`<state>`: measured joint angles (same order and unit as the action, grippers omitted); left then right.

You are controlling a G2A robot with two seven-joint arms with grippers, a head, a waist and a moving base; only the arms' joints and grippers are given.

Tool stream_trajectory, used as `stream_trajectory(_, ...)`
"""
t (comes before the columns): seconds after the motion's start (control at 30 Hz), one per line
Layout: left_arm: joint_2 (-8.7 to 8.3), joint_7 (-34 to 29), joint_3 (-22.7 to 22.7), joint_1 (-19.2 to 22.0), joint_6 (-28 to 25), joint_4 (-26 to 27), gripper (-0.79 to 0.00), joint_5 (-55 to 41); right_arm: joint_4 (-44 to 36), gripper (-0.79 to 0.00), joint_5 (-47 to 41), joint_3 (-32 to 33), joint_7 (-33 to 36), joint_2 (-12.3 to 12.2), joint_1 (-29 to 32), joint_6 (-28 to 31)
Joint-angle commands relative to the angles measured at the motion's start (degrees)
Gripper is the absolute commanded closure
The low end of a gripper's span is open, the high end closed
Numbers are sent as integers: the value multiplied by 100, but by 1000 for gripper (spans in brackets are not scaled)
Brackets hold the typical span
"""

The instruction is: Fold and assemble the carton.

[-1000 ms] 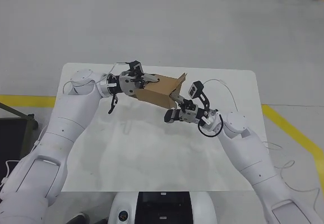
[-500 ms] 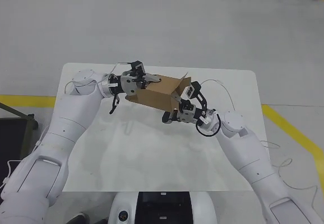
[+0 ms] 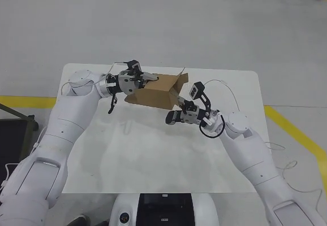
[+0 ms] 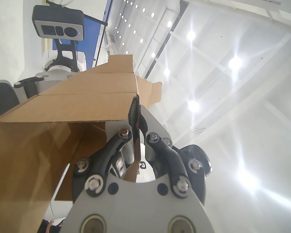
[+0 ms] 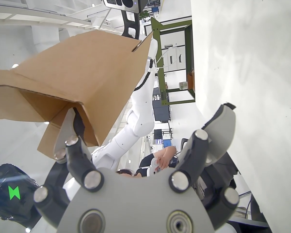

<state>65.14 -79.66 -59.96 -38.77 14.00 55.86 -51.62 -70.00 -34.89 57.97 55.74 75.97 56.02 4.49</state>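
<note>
A: Where can a hand pass?
B: Open bench (image 3: 152, 164) stretches from the middle to the near edge between the arms.
A: What's in the way?
B: The carton (image 3: 155, 95) by the far edge, the left end effector (image 3: 142, 80) clamped on one end, the right end effector (image 3: 175, 114) spread at the other, one finger against a flap.

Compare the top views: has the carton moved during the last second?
Yes. The carton has shifted slightly toward the left side of the table, its end at the left gripper leading; the flap end barely moved.
</note>
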Motion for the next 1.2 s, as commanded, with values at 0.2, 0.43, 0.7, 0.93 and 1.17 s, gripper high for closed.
stream_trajectory(0.2,-22,28,-48,-57,-83,-6,0,154,-213,-785,22,263,-91,-61,120,113)
stream_trajectory(0.43,-60,488,-185,-77,-342,-159,0,409,-572,-785,-50,640,-73,-155,406,274)
stream_trajectory(0.7,-58,1173,-258,-162,-571,-175,0,598,-1165,-785,-260,752,233,-199,687,397)
stream_trajectory(0.93,-48,1411,-243,-230,-665,-146,0,777,-1393,-785,-594,807,324,-191,761,670)
stream_trajectory(1.17,-78,1051,-247,-332,-544,-77,0,880,-1217,-785,-603,844,174,-180,639,803)
